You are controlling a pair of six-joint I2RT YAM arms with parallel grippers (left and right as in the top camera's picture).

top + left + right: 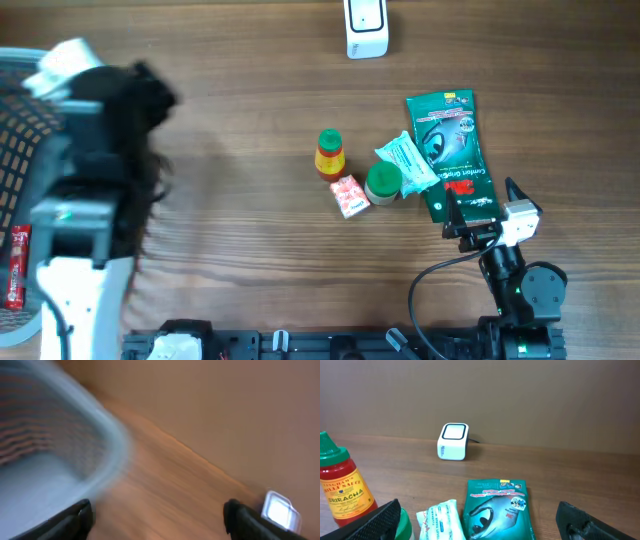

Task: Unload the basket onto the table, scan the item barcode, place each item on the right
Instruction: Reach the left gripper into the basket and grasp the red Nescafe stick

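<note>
While the left hand [157,516] hangs open and empty by the basket [22,125] at left, the right hand [481,521] spreads wide at the near end of the green package [448,135]; the sriracha bottle [329,153] stands left of it, the white scanner [366,28] at the far edge of the surface [250,250].

Wood-grain table [250,230] set against a plain wall [545,400].
The tabletop is brown with darker streaks running along its length and fills the overhead view. Behind its far edge rises a bare, smooth tan wall, evenly and softly lit.
</note>
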